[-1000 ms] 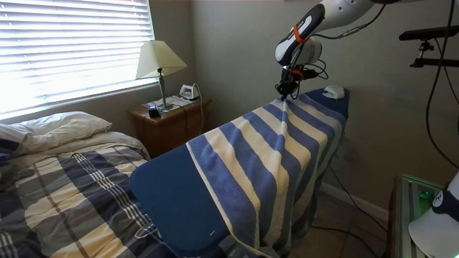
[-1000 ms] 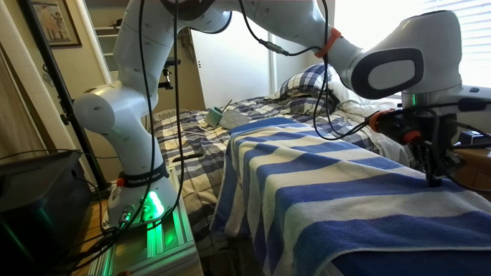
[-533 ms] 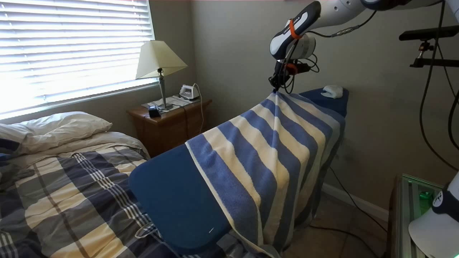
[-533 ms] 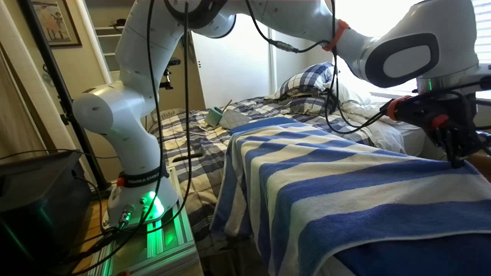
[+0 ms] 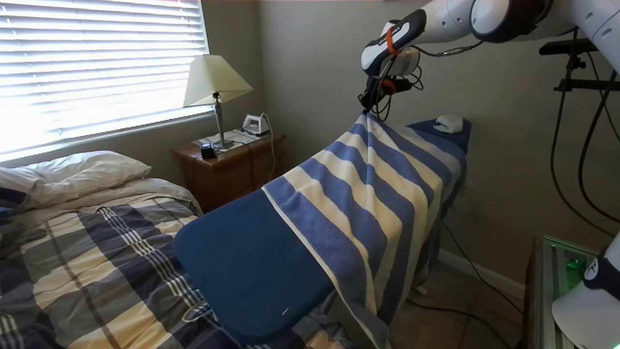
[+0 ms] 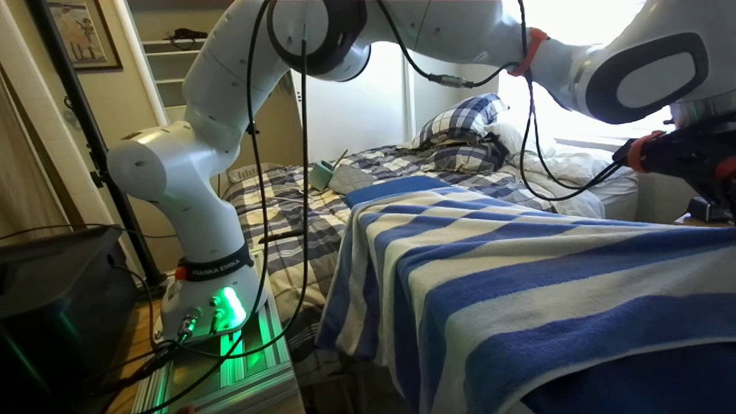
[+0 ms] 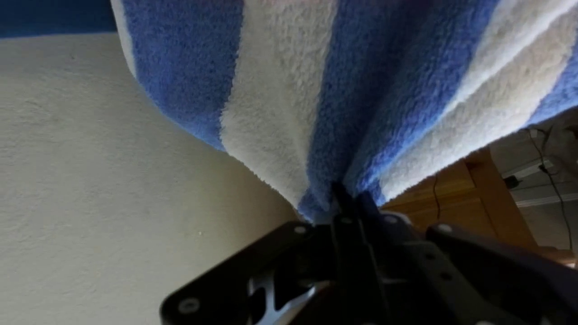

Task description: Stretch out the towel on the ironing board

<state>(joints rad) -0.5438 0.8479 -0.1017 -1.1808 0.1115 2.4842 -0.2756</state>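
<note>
jaws pinch the stripy towel by its edge

the gripper presses its two fingers together on a blue bit of the cloth. the towel rises to a point there, like a tent, and folds run down from it. most of it lies over the ironing board. one long part hangs down the side that faces the robot's base. one wide end of the board is bare and dark blue, and points toward the plaid bed. on the far end sits a white bunched thing; i cannot tell what it is.

beside the bed, a wooden nightstand holds a lamp, a white iron, a white sheet and a small black thing. some shelves hold a dark thing with a loop. a big black box stands near the robot's base, and what is inside is hidden. on the bed is a small teal thing with a brown stick; i cannot tell if the stick is in it or just behind it.

the black band around the base says "franka emika". a little round white mark shows on that band too. there are small marks on the arm up near the gripper, but they are too tiny to read.
</note>
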